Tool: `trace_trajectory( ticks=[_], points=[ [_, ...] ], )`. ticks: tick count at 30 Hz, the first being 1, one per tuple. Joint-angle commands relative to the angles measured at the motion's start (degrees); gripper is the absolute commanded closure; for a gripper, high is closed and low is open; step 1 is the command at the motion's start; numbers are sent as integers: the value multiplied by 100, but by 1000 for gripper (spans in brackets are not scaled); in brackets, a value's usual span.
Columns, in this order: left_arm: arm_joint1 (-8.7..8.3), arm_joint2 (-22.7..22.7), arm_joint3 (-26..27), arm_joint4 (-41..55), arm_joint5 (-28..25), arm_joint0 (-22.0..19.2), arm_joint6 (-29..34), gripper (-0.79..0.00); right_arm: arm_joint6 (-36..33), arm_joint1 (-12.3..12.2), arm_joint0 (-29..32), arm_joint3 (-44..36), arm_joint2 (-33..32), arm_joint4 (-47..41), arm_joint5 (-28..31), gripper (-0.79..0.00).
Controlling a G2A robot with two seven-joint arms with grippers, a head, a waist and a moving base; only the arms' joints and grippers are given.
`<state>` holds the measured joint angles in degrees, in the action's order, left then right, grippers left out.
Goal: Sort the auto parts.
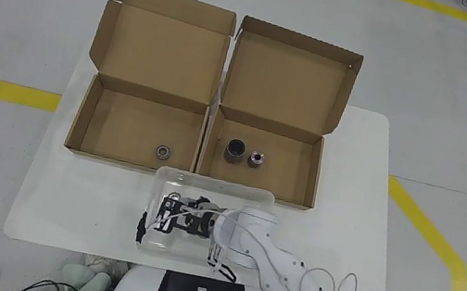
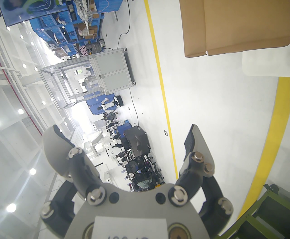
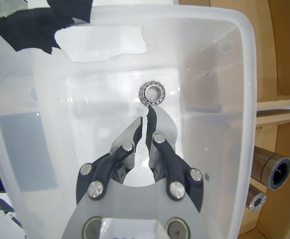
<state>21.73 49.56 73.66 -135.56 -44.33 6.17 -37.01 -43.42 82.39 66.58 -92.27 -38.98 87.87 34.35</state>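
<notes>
Inside the bin (image 3: 248,90), bearing (image 3: 152,93) lies bore upward.

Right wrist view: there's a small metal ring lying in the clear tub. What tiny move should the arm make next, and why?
Probably open the right gripper and ease it forward. It is shut, with its tips right beside the bearing in the clear tub, so it cannot grasp the part until its fingers spread to either side of it.
</notes>
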Motion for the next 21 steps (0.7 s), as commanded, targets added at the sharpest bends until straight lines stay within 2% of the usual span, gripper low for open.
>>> trace_trajectory(
  ticks=[1, 7, 21],
  points=[
    [0, 0, 0, 0, 0, 0, 0, -785, 49, 8, -73, 73, 36, 54, 35, -329],
    [0, 0, 0, 0, 0, 0, 0, -785, 317, 90, -452, 539, 192, 58, 208, -320],
    [0, 0, 0, 0, 0, 0, 0, -785, 690, 382, -995, 1282, 747, 31, 119, -320]
  ],
)
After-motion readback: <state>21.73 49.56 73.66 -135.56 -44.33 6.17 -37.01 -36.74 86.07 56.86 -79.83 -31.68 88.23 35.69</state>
